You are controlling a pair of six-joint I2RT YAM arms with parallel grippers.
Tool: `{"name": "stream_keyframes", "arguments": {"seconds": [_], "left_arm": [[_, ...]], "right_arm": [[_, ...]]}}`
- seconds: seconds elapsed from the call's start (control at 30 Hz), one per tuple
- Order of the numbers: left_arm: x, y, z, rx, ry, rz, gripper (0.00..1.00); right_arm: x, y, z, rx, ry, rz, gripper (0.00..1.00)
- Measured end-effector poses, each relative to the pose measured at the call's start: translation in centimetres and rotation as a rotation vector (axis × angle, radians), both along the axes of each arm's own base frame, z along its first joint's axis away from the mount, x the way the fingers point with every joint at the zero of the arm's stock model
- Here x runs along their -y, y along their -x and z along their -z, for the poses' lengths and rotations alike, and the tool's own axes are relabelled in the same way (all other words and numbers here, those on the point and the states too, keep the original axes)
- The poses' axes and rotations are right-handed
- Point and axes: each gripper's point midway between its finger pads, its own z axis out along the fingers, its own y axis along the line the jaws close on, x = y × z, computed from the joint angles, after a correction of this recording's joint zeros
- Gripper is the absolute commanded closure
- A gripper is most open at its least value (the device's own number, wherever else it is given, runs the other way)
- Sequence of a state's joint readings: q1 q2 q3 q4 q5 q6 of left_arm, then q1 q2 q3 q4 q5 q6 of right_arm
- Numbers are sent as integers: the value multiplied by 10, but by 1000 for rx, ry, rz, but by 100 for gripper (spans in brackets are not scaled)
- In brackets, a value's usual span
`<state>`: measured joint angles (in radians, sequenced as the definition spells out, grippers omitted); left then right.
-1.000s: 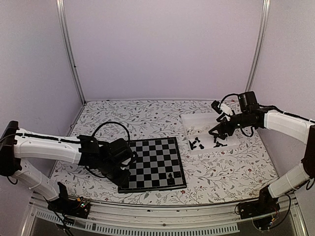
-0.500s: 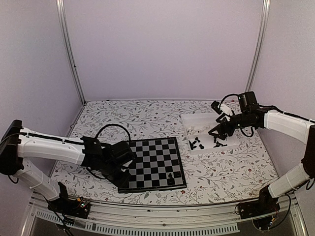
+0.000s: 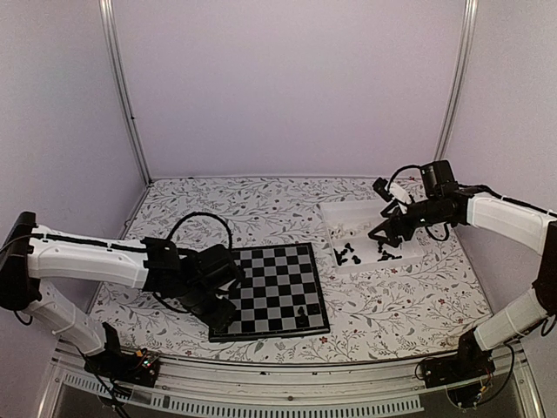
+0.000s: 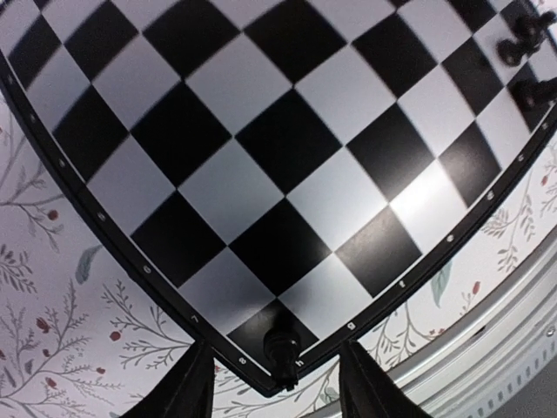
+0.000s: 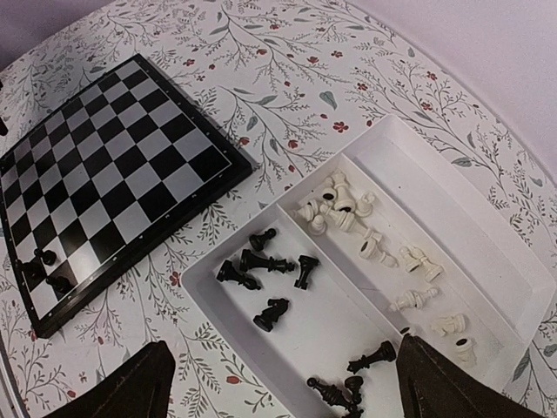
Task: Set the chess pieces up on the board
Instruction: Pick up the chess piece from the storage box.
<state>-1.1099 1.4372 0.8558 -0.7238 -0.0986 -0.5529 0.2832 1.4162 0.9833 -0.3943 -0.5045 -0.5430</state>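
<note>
In the left wrist view the left gripper (image 4: 274, 348) sits at the bottom centre of the frame, right over a corner of the board (image 4: 287, 139). Its fingers (image 4: 187, 387) are parted around one black piece (image 4: 280, 341). That piece stands on the corner square against the thin black border, and both fingers seem to clear it, though the view is tight there. Past the border lies the floral cloth (image 4: 52, 287), and a metal rail (image 4: 513, 335) cuts the lower right corner. Bare checks fill the middle and upper left of the frame, and three more black pieces (image 4: 522, 52) stand at the upper right by the board's edge.

In the right wrist view the right gripper (image 5: 285, 344) hangs over the white tray (image 5: 470, 218) at centre right. Its fingers are spread wide and hold nothing. Loose black pieces (image 5: 270, 261) lie in the tray's lower-left compartment and white pieces (image 5: 348, 209) in the middle one. A strip of cloth separates the tray from the board, which is at the upper left.
</note>
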Motion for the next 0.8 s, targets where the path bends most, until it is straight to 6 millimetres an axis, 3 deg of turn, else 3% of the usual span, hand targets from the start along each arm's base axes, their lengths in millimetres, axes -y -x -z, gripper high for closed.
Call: {"name": "stream_keyframes", "arguments": {"seconds": [0.2, 0.27, 0.3, 0.33, 0.57, 0.7, 0.8], "left_arm": [[31, -37, -60, 209, 121, 17, 45], [45, -52, -81, 299, 170, 32, 28], [52, -60, -92, 348, 198, 36, 11], [58, -66, -100, 388, 217, 43, 2], [89, -109, -158, 598, 419, -36, 1], [104, -135, -173, 633, 429, -67, 1], [109, -140, -171, 660, 411, -42, 1]], "right_arm": [[-1, -3, -6, -3, 7, -10, 26], [-2, -5, -1, -27, 28, -24, 33], [-2, -5, 0, -31, 32, -27, 36], [-2, -6, 4, -46, 44, -32, 39], [3, -14, 33, -144, 121, -31, 47], [7, -21, 41, -161, 157, -6, 52], [10, -25, 47, -178, 175, 15, 54]]}}
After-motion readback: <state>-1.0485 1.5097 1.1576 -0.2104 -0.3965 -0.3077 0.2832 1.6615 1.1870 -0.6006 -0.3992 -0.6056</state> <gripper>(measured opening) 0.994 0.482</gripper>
